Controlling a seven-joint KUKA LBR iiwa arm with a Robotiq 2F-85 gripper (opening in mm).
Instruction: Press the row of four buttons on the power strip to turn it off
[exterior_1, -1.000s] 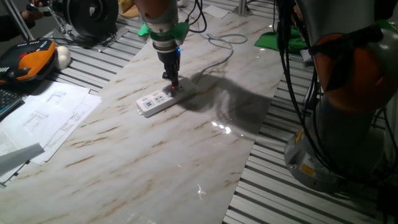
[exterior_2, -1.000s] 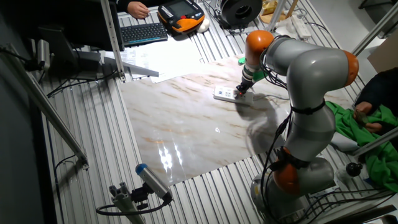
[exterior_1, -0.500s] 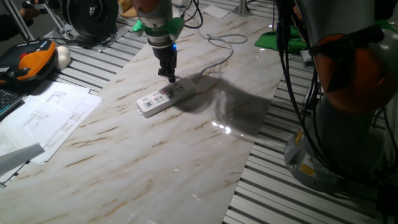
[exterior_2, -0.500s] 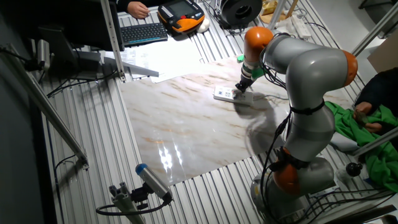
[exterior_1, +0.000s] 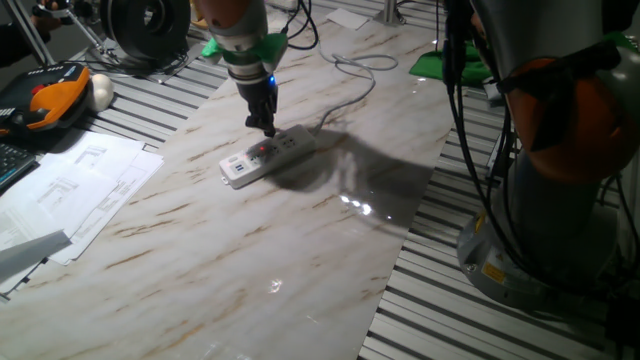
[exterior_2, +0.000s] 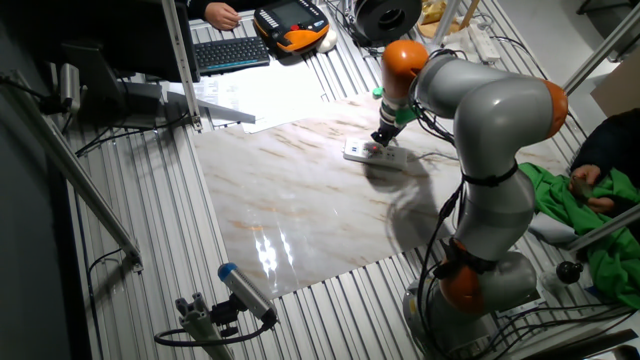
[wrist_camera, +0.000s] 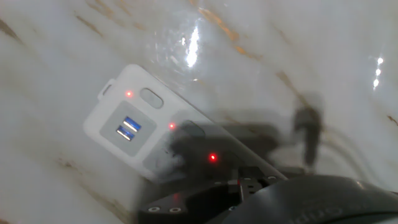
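Note:
The white power strip (exterior_1: 264, 156) lies slanted on the marble board, its pale cable (exterior_1: 352, 96) running toward the back. My gripper (exterior_1: 266, 127) hangs just above the strip's middle, a little off its top face; from the other side the gripper (exterior_2: 379, 141) is over the strip (exterior_2: 368, 152). In the hand view the strip (wrist_camera: 118, 118) shows blue USB ports, oval buttons (wrist_camera: 151, 98) in a line and small red lights beside them. My dark blurred fingers (wrist_camera: 205, 199) meet with no gap and cover the strip's far part.
Loose papers (exterior_1: 75, 185) and an orange pendant (exterior_1: 45, 97) lie left of the board. A keyboard (exterior_2: 230, 50) and a person's hand (exterior_2: 216, 14) are at the back. Green cloth (exterior_1: 445, 64) and the arm's base (exterior_1: 560, 210) stand to the right.
My gripper has lifted off the strip's cable end and slid along the strip toward its USB end. The strip itself has stayed in place.

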